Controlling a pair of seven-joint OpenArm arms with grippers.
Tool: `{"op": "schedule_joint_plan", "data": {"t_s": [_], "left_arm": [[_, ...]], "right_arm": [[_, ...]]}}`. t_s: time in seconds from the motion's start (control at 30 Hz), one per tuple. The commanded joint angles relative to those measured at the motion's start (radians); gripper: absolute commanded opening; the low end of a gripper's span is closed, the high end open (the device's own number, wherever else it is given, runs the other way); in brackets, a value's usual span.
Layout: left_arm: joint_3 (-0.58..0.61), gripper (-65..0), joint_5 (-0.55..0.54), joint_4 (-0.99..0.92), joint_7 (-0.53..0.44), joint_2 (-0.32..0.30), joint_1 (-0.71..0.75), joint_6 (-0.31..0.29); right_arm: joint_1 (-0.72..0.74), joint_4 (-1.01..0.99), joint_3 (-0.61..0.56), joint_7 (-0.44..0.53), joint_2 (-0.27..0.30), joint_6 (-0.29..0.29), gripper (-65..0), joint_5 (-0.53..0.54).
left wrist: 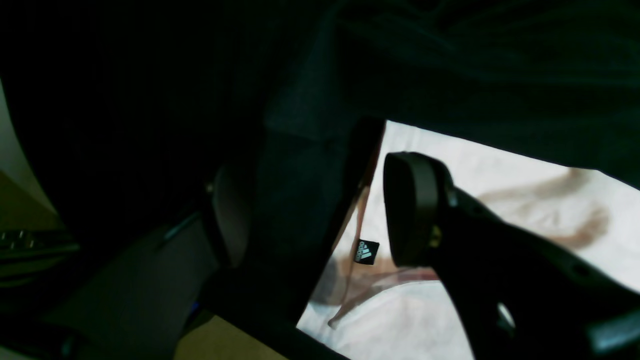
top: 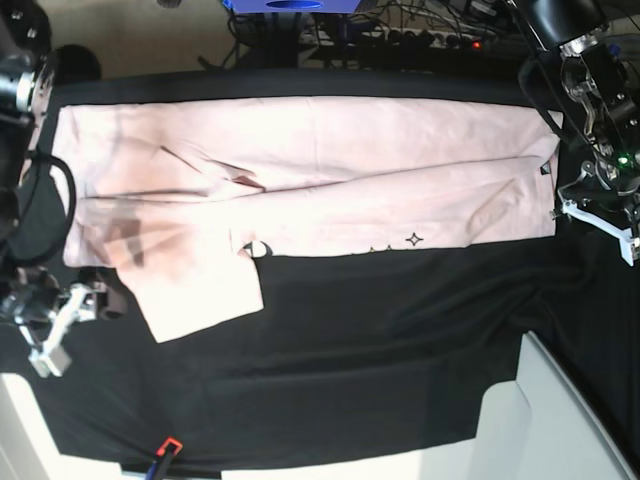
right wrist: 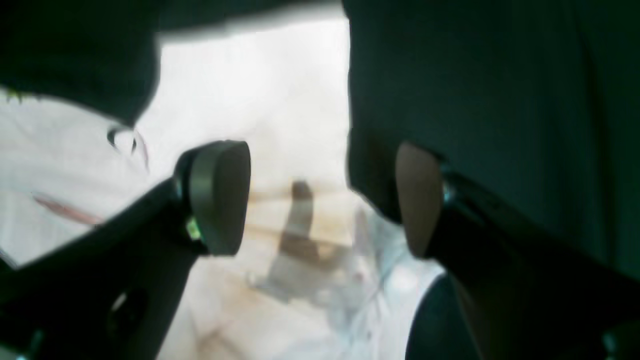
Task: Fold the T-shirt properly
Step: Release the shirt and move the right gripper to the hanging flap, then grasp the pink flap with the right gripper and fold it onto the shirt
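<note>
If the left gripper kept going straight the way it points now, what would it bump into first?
Probably the black table cloth, which fills the gap ahead of the open left gripper, right beside the T-shirt edge. Depth is hard to judge.

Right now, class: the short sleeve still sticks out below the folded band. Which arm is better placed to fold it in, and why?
The right arm. Its open right gripper sits beside the sleeve of the T-shirt; the left gripper waits at the hem end, far across the table.
</note>
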Motion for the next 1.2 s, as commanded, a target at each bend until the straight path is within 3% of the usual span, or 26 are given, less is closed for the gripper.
{"op": "schedule_joint_plan", "data": {"t_s": [0.0, 0.23, 0.43, 0.57, 0.7, 1.17], "left_arm": [[-0.004, -24.9, 0.004, 0.016, -0.020, -0.019, -0.008, 0.008], [-0.005, -24.9, 0.006, 0.015, -0.025, -0.024, 0.013, 0.008], [-0.005, -24.9, -0.002, 0.015, -0.025, -0.022, 0.013, 0.008], [-0.005, -24.9, -0.003, 0.015, -0.025, -0.022, 0.013, 0.008], [-0.005, -24.9, -0.003, 0.015, -0.025, -0.022, 0.015, 0.008], [-0.005, -24.9, -0.003, 0.016, -0.025, -0.022, 0.015, 0.008]], "right_arm": [[0.054, -0.038, -0.025, 0.041, 0.016, 0.002, -20.9, 0.011], [0.215, -0.395, -0.171, 0.233, 0.019, 0.002, -20.5, 0.011], [0.304, -0.624, -0.226, 0.377, 0.019, 0.002, -9.4, 0.011], [0.335, -0.757, -0.226, 0.459, 0.014, -0.014, -8.4, 0.011], [0.313, -0.783, -0.226, 0.480, -0.007, -0.096, -8.3, 0.011], [0.280, -0.783, -0.289, 0.474, -0.075, -0.100, -10.2, 0.011]]}}
